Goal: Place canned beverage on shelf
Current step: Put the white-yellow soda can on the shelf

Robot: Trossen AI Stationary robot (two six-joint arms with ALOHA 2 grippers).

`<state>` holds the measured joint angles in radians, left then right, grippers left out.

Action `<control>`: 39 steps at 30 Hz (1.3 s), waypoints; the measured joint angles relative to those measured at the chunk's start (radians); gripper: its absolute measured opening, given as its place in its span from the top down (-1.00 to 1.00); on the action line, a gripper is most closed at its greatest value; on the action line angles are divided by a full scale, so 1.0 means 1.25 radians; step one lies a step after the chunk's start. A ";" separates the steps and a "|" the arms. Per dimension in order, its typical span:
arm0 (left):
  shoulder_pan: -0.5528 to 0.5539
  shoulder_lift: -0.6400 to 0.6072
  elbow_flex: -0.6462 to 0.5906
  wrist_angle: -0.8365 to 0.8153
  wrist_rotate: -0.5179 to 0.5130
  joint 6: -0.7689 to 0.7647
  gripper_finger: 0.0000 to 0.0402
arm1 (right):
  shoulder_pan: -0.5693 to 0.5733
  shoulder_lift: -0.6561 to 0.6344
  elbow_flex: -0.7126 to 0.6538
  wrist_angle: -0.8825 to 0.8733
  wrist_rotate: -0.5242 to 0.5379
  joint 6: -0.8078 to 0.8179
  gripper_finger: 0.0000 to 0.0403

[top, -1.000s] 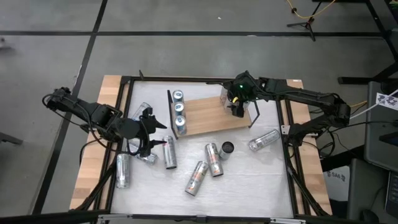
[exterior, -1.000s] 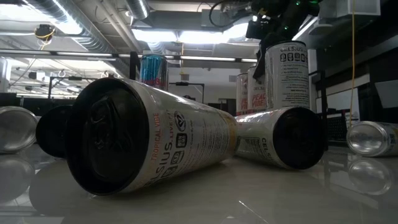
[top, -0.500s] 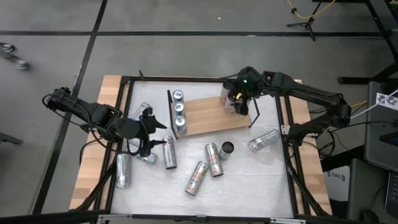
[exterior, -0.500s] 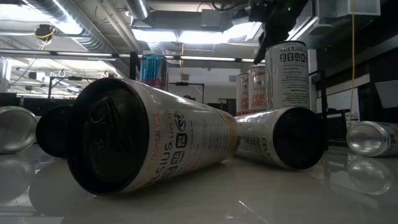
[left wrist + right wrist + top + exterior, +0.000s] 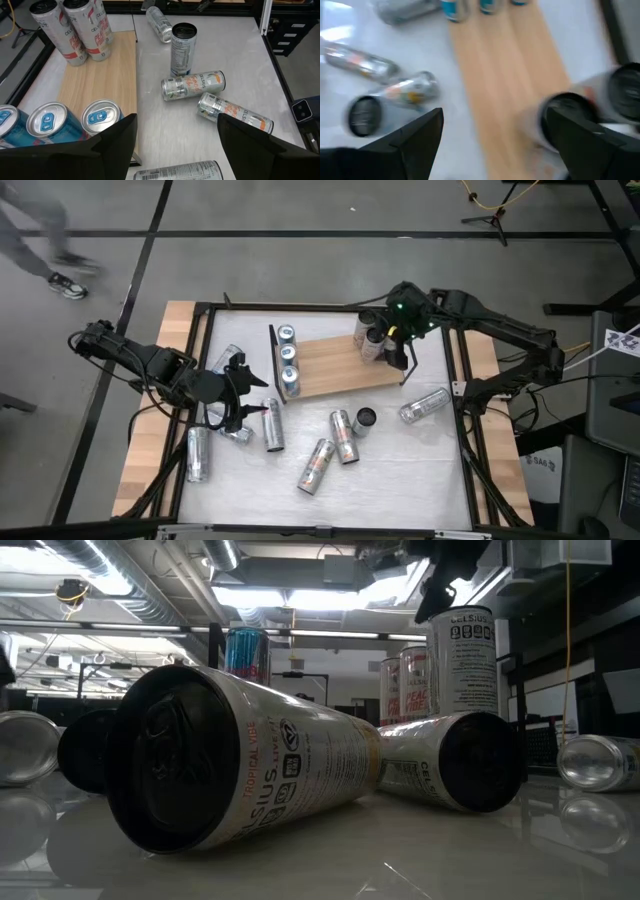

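Shelf [image 5: 335, 365]: light wood board w/ black wire ends; both hands open, empty.

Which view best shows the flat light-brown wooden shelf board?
The high view: the whole light-brown wooden shelf board shows, wire ends included, with upright cans at both ends. The left wrist view shows most of its length. The right wrist view shows a blurred strip. The low view hides it behind cans.

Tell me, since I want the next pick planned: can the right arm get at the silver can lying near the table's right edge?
Probably yes. The silver can lies alone on the white tabletop, just in front of the wooden shelf, with nothing over it. The right gripper is open, empty and close by above the shelf's right end.
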<state>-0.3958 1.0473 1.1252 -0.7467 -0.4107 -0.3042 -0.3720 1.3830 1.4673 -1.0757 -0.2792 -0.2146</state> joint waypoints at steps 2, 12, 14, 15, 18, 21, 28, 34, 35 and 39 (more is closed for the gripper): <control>0.000 0.000 0.000 0.000 0.000 0.000 -0.33 | 0.014 0.000 0.000 0.001 -0.034 0.010 -0.73; 0.000 0.000 0.000 0.000 0.000 0.000 -0.33 | 0.171 0.000 0.000 0.031 -0.003 0.058 -0.73; 0.000 0.000 0.000 0.000 0.000 0.000 -0.33 | 0.202 0.000 0.000 0.039 0.013 0.088 -0.73; 0.000 0.000 0.000 0.000 0.000 0.000 -0.33 | 0.216 0.000 0.000 0.044 0.017 0.104 -0.73; 0.000 0.000 0.000 0.000 0.000 0.000 -0.33 | 0.254 0.000 0.000 0.051 0.020 0.138 -0.73; 0.000 0.000 0.000 0.000 0.000 0.000 -0.33 | 0.290 0.000 0.000 0.062 0.020 0.177 -0.73; 0.000 0.000 0.000 0.000 0.000 0.000 -0.33 | 0.375 0.000 0.000 0.059 0.020 0.227 -0.73; 0.000 0.000 0.000 0.000 0.000 0.000 -0.33 | 0.435 0.000 0.000 -0.007 0.040 0.289 -0.73; 0.000 0.000 0.000 0.000 0.000 0.000 -0.33 | 0.445 0.000 0.000 -0.028 0.055 0.288 -0.73; 0.000 0.000 0.000 0.000 0.000 -0.004 -0.33 | 0.479 0.000 0.000 -0.126 0.128 0.272 -0.73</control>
<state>-0.3959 1.0473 1.1252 -0.7467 -0.4107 -0.3097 0.2271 1.3834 1.4673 -1.2332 -0.1193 0.1257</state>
